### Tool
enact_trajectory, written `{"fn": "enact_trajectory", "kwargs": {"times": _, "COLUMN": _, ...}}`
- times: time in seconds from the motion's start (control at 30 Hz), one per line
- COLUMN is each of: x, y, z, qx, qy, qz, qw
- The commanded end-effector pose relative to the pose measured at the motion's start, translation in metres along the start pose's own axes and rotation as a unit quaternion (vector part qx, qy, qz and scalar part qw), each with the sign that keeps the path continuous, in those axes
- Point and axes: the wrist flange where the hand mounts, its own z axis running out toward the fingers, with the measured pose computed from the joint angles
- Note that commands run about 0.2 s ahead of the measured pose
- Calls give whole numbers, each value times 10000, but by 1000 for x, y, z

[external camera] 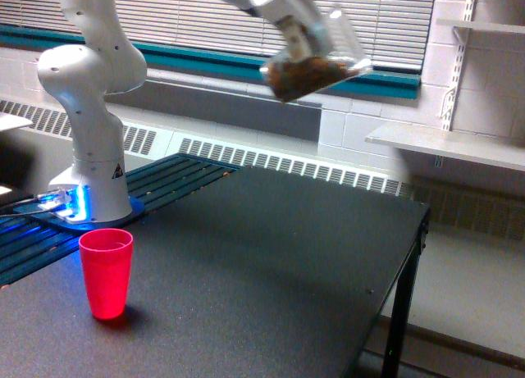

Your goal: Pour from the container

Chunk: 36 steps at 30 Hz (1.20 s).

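Jaws clamped on tilted clear faceted plastic cup of brown nuts; best levelled, centred above red plastic cup before tipping.

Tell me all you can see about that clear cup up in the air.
The clear cup looks like thin see-through plastic, blurred in this shot. It is tilted steeply, almost on its side, with brown bits heaped in its lower part. The gripper clamps it between its jaws, high above the black table and in front of the window blinds. Nothing else touches it. Nothing visibly spills from it. It hangs well toward the exterior view's right of the red cup standing on the table.
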Motion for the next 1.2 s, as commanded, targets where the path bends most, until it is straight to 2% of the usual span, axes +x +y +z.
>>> {"fn": "enact_trajectory", "kwargs": {"times": 0.03, "x": -4, "y": 42, "z": -10, "qx": -97, "qy": 99, "qz": -165, "qw": 9998}}
{"fn": "enact_trajectory", "kwargs": {"times": 0.27, "x": -14, "y": 83, "z": -17, "qx": -215, "qy": 123, "qz": -161, "qw": 9996}}
{"fn": "enact_trajectory", "kwargs": {"times": 0.77, "x": -51, "y": 160, "z": -28, "qx": -371, "qy": 15, "qz": -207, "qw": 9991}}
{"fn": "enact_trajectory", "kwargs": {"times": 0.9, "x": -66, "y": 177, "z": -29, "qx": -404, "qy": -56, "qz": -210, "qw": 9989}}
{"fn": "enact_trajectory", "kwargs": {"times": 1.2, "x": -109, "y": 209, "z": -36, "qx": -463, "qy": -380, "qz": -201, "qw": 9980}}
